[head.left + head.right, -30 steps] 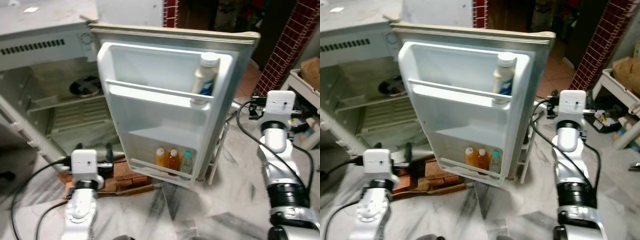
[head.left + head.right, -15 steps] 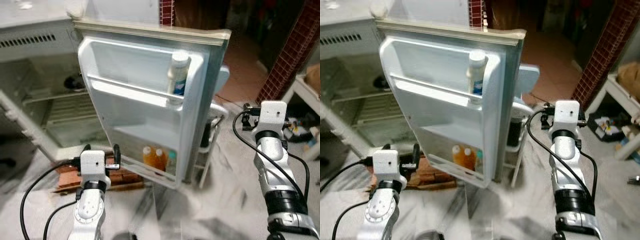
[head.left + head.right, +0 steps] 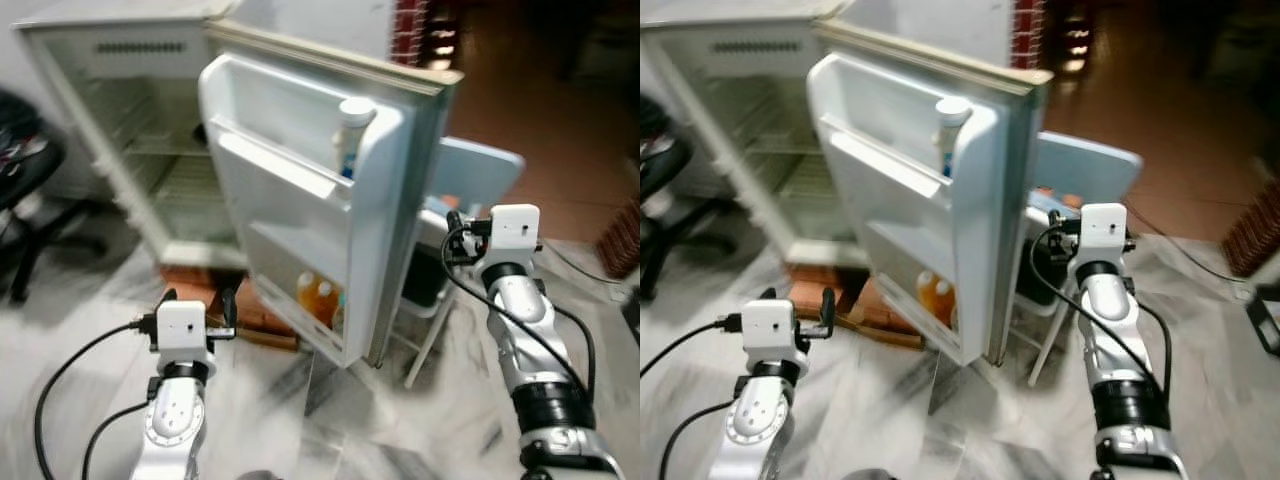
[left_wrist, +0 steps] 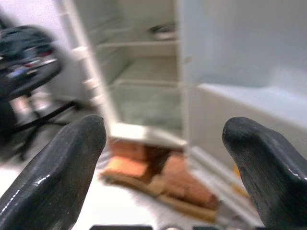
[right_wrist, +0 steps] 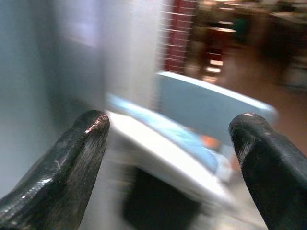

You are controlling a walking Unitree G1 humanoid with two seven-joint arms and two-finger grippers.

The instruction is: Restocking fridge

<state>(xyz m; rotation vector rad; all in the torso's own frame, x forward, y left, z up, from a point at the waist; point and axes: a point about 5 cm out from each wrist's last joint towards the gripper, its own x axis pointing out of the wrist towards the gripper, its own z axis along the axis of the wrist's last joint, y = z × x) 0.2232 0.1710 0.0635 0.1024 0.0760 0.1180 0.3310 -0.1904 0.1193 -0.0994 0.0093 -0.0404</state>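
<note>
Left eye view: fridge door (image 3: 330, 190) stands open at 12 o'clock, a tall bottle (image 3: 350, 135) upright on its upper shelf. Left claw (image 3: 196, 304) and right claw (image 5: 168, 158) gape wide, empty.

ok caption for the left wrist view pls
Open left gripper facing the open fridge, bricks under its base.

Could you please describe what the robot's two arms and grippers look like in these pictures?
Both arms are silver jointed tubes with black bands, each ending in a white boxy wrist housing trailed by looping black cables. The left gripper and right gripper each carry two long, rounded, glossy black fingers, seen close in the wrist views.
</note>
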